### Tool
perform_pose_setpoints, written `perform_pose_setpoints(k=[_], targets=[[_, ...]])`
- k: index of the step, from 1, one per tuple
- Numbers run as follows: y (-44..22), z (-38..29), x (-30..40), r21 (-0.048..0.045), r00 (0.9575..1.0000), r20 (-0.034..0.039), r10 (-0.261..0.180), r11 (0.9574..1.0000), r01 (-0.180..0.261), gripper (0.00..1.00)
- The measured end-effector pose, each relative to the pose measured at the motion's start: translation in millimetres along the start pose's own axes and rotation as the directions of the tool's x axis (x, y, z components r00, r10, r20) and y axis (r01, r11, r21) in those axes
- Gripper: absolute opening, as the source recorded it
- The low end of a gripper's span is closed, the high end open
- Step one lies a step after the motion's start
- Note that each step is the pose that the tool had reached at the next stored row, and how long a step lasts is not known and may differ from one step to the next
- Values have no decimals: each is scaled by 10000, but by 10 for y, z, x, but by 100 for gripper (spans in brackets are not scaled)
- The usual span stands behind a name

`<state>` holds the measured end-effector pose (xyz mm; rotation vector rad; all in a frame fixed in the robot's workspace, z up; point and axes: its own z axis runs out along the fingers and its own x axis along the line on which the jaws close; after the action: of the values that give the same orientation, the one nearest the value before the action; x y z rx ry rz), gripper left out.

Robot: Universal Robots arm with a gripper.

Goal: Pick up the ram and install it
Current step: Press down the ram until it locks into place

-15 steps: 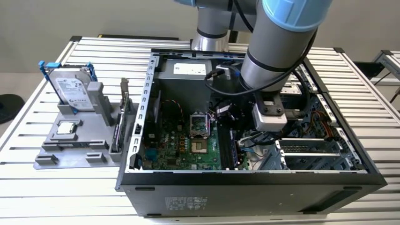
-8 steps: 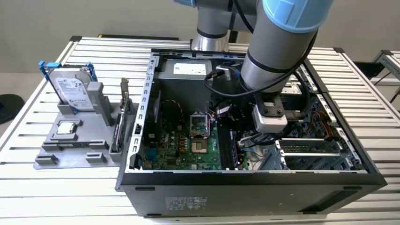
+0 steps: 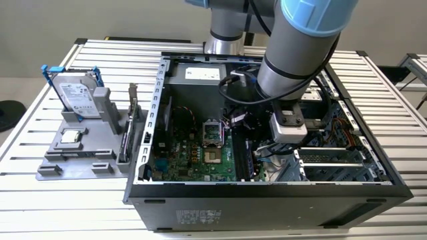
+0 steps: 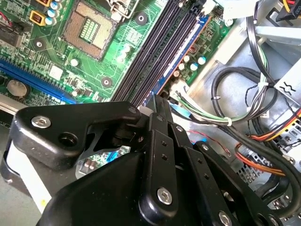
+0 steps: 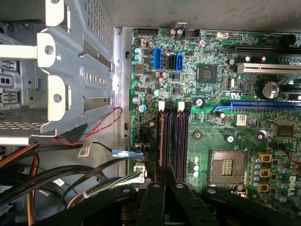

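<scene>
While over slots [image 5: 174,136], ram [image 4: 157,104] in slot

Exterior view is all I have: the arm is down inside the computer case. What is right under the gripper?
Observer: In the first wrist view the gripper hangs over one end of the long black memory slots.
Operator: Is anything seated in those slots?
Observer: A blue memory stick stands in the outermost one in the second wrist view.
Operator: What is at their other end?
Observer: Small white clips cap that end.
</scene>
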<state>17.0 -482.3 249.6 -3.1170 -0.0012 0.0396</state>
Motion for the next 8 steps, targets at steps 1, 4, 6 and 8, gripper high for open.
perform_pose_setpoints(k=[1,4,6,8], targets=[[3,0,0,6,10000,0,-3,10000,3,0],[13,0,-2,21,10000,0,-12,10000,12,0],[19,0,-2,32,10000,1,-19,10000,19,0],[26,-1,-3,42,10000,1,-25,10000,25,0]])
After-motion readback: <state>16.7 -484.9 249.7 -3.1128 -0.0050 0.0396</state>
